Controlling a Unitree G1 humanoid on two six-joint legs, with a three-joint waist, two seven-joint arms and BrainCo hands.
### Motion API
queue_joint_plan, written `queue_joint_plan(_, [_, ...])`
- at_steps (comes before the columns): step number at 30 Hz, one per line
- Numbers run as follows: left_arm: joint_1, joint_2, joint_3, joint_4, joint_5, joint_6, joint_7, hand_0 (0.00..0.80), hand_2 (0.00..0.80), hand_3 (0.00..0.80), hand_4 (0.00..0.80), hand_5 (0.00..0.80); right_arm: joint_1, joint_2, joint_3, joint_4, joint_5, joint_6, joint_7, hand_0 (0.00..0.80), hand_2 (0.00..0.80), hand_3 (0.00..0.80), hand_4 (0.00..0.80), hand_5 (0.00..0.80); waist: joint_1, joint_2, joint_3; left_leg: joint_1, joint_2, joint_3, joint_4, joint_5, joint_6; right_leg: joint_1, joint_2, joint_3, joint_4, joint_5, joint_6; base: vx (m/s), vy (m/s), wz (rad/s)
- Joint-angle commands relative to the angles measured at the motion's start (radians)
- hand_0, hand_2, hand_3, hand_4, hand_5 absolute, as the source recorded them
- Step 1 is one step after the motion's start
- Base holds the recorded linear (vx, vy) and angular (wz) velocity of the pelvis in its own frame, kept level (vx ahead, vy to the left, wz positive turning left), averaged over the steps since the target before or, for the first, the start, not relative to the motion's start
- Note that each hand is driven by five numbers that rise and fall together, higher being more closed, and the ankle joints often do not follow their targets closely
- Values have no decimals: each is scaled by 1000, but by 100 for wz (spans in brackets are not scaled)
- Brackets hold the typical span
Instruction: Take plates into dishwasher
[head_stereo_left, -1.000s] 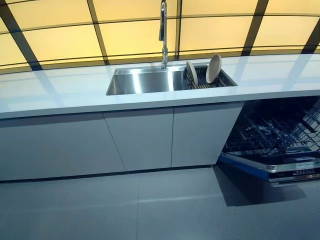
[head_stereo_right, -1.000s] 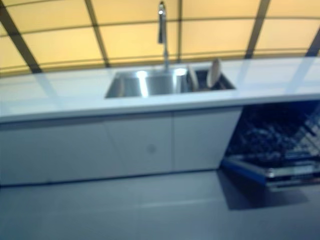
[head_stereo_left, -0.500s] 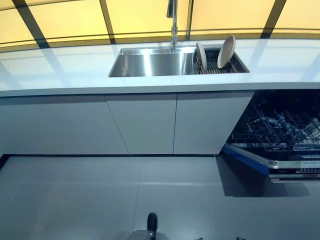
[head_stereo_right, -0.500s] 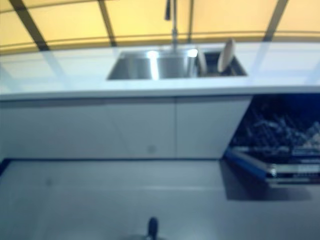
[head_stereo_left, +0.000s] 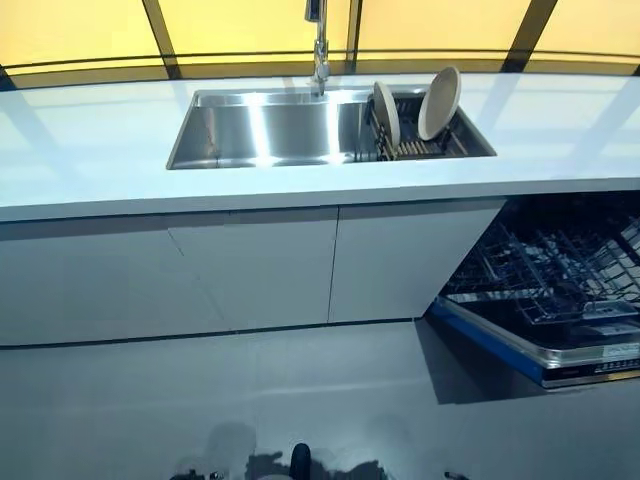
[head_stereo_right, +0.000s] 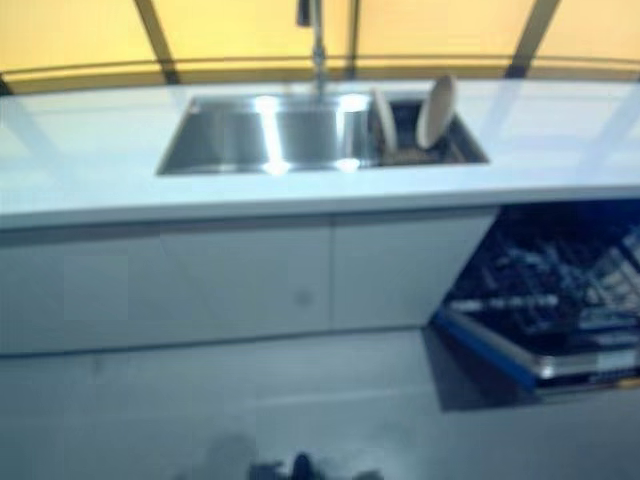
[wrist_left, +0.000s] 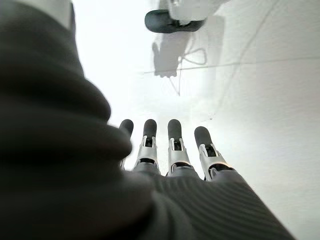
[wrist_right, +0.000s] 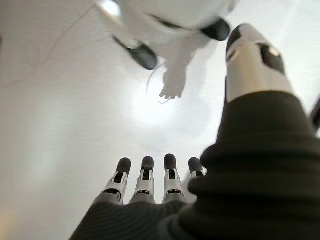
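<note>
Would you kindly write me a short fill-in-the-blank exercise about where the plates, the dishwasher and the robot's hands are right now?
1. The two plates stand on edge in a rack at the ____ end of the sink.
2. The dishwasher under the counter has its door ____.
3. Number of plates in the left hand: ____.
4. The right hand hangs over the floor with its fingers ____.

Missing words: right; open; none; straight

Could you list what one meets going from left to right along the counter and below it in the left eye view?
Sink basin → tap → smaller plate → larger plate → open dishwasher rack.
</note>
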Motion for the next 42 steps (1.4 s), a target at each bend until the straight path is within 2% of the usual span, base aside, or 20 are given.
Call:
queue_joint_plan(1, [54, -38, -19, 28, 31, 28, -19, 0, 0, 0, 0, 0, 25, -78, 8, -38, 54, 39, -22, 0, 0, 0, 0, 0, 36, 24, -6, -155, -2, -3, 199, -147, 23, 1, 15, 1, 126, -2, -32, 161, 85, -3])
queue_joint_plan(2, [54, -38, -19, 28, 31, 28, -19, 0, 0, 0, 0, 0, 25, -78, 8, -38, 54, 40, -22, 0, 0, 0, 0, 0, 36, 24, -6, -155, -2, -2, 200, -148, 23, 1, 15, 1, 126, -2, -32, 278, 130, -6])
queue_joint_plan(3, [57, -35, -10, 33, 40, 25, -13, 0, 0, 0, 0, 0, 30, -75, -9, -33, 61, 51, -23, 0, 0, 0, 0, 0, 35, 19, -16, -133, -11, 6, 206, -177, 43, 14, -2, -11, 172, -4, -13, 428, 204, -2])
queue_joint_plan(4, [55, -25, 3, 31, 64, 19, -11, 0, 0, 0, 0, 0, 41, -69, -32, -27, 39, 61, -29, 0, 0, 0, 0, 0, 33, 8, -26, -75, -30, 16, 172, -192, 69, 3, -51, -37, 318, 58, 21, 546, 294, 0])
queue_joint_plan(6, [49, -17, 1, 18, 88, 14, -8, 0, 0, 0, 0, 0, 53, -72, -44, -29, 9, 66, -35, 0, 0, 0, 0, 0, 19, 6, -32, -4, -55, 4, 106, -184, 92, -105, -123, -36, 568, 174, 38, 366, 258, 0])
queue_joint_plan(7, [41, -11, -17, 21, 92, 11, -7, 0, 0, 0, 0, 0, 61, -78, -49, -25, 12, 54, -38, 0, 0, 0, 0, 0, 8, 8, -26, 25, -67, -6, 85, -187, 105, -185, -128, -11, 718, 170, 35, 275, 158, -7])
queue_joint_plan(8, [36, -3, -29, 18, 108, 17, -8, 0, 0, 0, 0, 0, 68, -83, -51, -24, 29, 49, -42, 0, 0, 0, 0, 0, 0, 11, -22, 56, -70, -14, 65, -185, 103, -230, -109, 13, 744, 169, 36, 246, 77, -4])
queue_joint_plan(9, [30, 3, -37, 17, 109, 28, -5, 0, 0, 0, 0, 0, 67, -85, -49, -24, 44, 45, -43, 0, 0, 0, 0, 0, -6, 17, -18, 76, -65, -17, 48, -177, 99, -267, -91, 20, 735, 160, 31, 227, -5, 9])
queue_joint_plan(11, [18, 13, -45, 22, 103, 38, 5, 0, 0, 0, 0, 0, 54, -89, -39, -14, 59, 31, -48, 0, 0, 0, 0, 0, -5, 55, -10, 134, -6, 8, -11, -145, 66, -299, -39, -22, 525, 78, 9, 184, -110, 4])
queue_joint_plan(12, [6, 17, -44, 25, 103, 43, 7, 0, 0, 0, 0, 0, 47, -90, -35, -7, 55, 20, -50, 0, 0, 0, 0, 0, -3, 66, -8, 146, 14, 18, -25, -140, 55, -288, -15, -26, 386, 72, 7, 190, -171, -22])
queue_joint_plan(14, [-11, 24, -35, 36, 114, 43, 0, 0, 0, 0, 0, 0, 43, -93, -42, 12, 52, -2, -63, 0, 0, 0, 0, 0, -7, 71, -15, 149, 15, 31, -39, -144, 57, -333, -3, 22, 81, 261, 61, 155, -172, -37])
queue_joint_plan(16, [-13, 19, -27, 51, 89, 33, 2, 0, 0, 0, 0, 0, 40, -96, -53, 17, 43, 5, -69, 0, 0, 0, 0, 0, -16, 76, -18, 155, 11, 24, -18, -171, 63, -369, 5, 98, -49, 317, 77, 193, -175, -30])
queue_joint_plan(18, [-8, 14, -21, 52, 58, 30, -7, 0, 0, 0, 0, 0, 29, -95, -56, 17, 47, 24, -92, 0, 0, 0, 0, 0, -20, 79, -17, 149, 11, -1, 50, -219, 79, -397, 9, 132, 30, 291, 53, 243, -214, -10])
queue_joint_plan(20, [16, 3, -4, 47, 71, 33, -13, 0, 0, 0, 0, 0, 23, -87, -49, -4, 34, 62, -119, 0, 0, 0, 0, 0, -24, 66, -22, 158, 36, 25, 121, -271, 77, -366, 9, 86, 108, 238, 45, 345, -306, 24])
queue_joint_plan(22, [19, -3, 3, 34, 41, 43, -9, 0, 0, 0, 0, 0, 17, -91, -37, -19, 28, 80, -120, 0, 0, 0, 0, 0, -24, 63, -22, 166, 52, 25, 128, -278, 69, -357, 16, 79, 134, 212, 32, 250, -259, 40])
queue_joint_plan(25, [6, -32, -5, 41, 68, 44, -22, 0, 0, 0, 0, 0, -9, -110, -46, -12, 31, 24, -124, 0, 0, 0, 0, 0, -22, 57, -26, 205, 76, 31, 74, -255, 44, -312, 11, 47, 112, 193, 21, 254, -173, 29])
queue_joint_plan(29, [18, -38, -28, 28, 86, 55, -30, 0, 0, 0, 0, 0, -14, -121, -27, -32, -5, 29, -98, 0, 0, 0, 0, 0, -22, 65, -36, 225, 84, 25, 3, -224, 26, -313, -4, 35, 111, 184, 29, 150, -29, 19])
queue_joint_plan(35, [36, -17, -42, 35, 121, 33, -28, 0, 0, 0, 0, 0, -10, -101, -12, -32, 43, 33, -75, 0, 0, 0, 0, 0, -22, 82, -28, 249, 75, 2, -49, -211, 29, -343, -22, 37, 158, 169, 51, 143, 15, 12])
queue_joint_plan(39, [22, -6, -58, 26, 128, 57, -26, 0, 0, 0, 0, 0, -13, -97, -4, -39, 41, 8, -43, 0, 0, 0, 0, 0, -26, 85, -26, 247, 74, 0, -32, -225, 32, -361, -26, 27, 224, 125, 44, 155, -49, 1])
queue_joint_plan(42, [19, 9, -54, 13, 100, 92, -18, 0, 0, 0, 0, 0, -16, -109, 24, -68, -39, -17, 33, 0, 0, 0, 0, 0, -23, 70, -34, 257, 106, 32, 99, -269, 3, -336, -16, 6, 245, 77, 8, 248, -176, -2])
